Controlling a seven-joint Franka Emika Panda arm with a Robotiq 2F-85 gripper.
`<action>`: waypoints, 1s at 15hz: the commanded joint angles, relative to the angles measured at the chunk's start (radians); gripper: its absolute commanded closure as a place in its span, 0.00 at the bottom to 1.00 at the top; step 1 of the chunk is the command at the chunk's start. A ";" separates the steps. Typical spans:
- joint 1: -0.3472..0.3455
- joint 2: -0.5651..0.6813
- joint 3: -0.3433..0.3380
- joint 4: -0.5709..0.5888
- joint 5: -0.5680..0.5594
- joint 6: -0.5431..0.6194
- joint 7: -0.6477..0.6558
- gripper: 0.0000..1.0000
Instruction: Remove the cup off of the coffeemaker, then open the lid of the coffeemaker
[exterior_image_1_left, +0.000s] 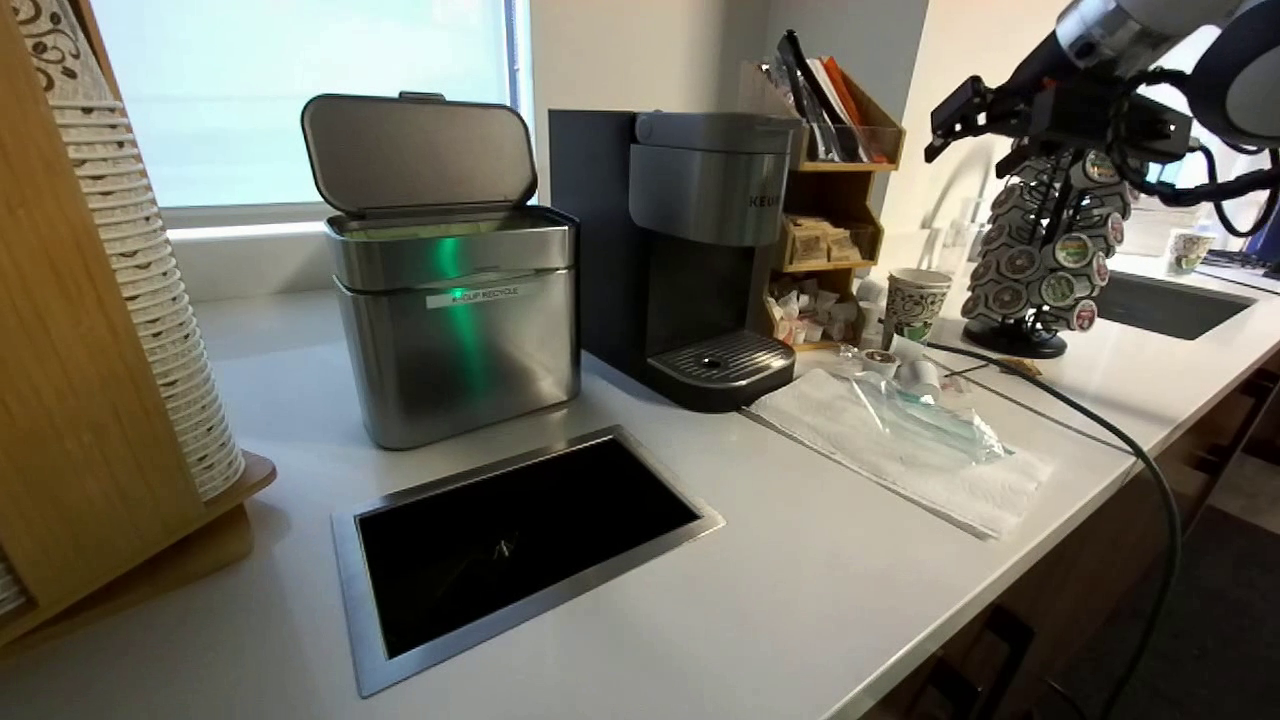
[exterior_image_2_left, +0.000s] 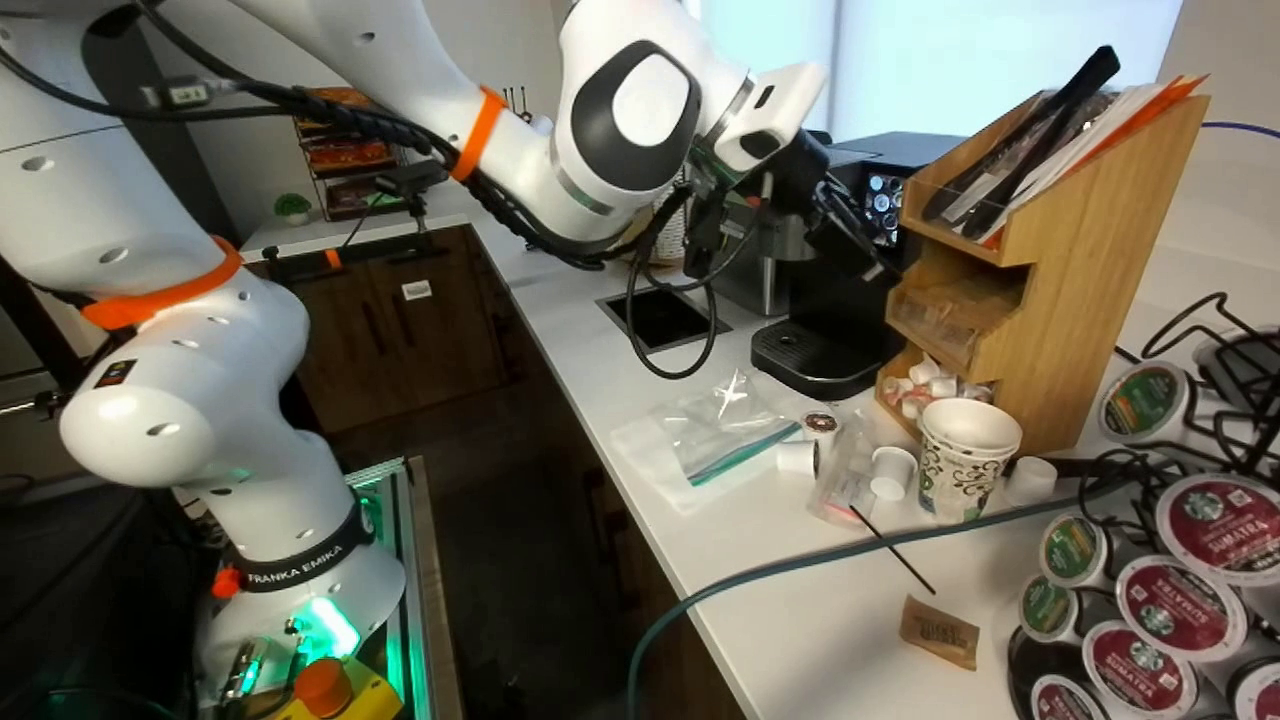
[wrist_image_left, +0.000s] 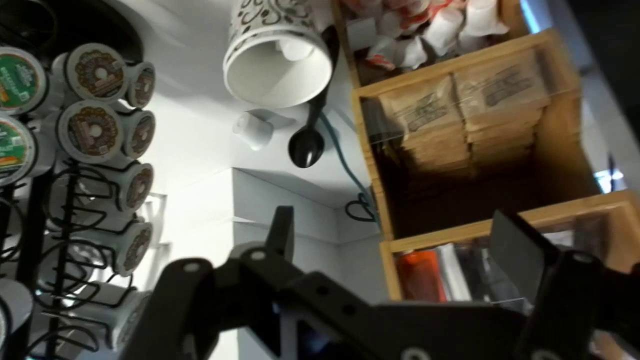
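Grey-black and tall, the coffeemaker (exterior_image_1_left: 680, 200) stands toward the back edge of the white counter (exterior_image_1_left: 800, 565), between the bin (exterior_image_1_left: 520, 350), whose cover (exterior_image_1_left: 420, 150) is raised, and the wooden rack (exterior_image_2_left: 1120, 250). Its lid (exterior_image_1_left: 715, 130) is down. The cup (exterior_image_2_left: 970, 460), patterned and upright, is on the counter near the rack, on the side toward the pod stand (exterior_image_1_left: 1040, 347); in the wrist view a pale thing (wrist_image_left: 295, 48) shows inside it, too unclear to name. From beside the coffeemaker, a towel (exterior_image_1_left: 970, 497) reaches nearly to the counter's front edge, with a clear bag (exterior_image_2_left: 730, 430) on it. A bluish cable (exterior_image_2_left: 850, 550) crosses the counter and drops over that edge. The gripper (wrist_image_left: 393, 212) hangs above the counter, higher than the cup, its jaws released and wide apart.
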 joint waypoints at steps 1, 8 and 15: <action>0.221 -0.103 -0.119 -0.169 0.229 0.052 -0.261 0.00; 0.254 -0.172 -0.100 -0.074 0.070 -0.186 -0.506 0.00; 0.296 -0.155 -0.122 -0.067 0.107 -0.164 -0.540 0.00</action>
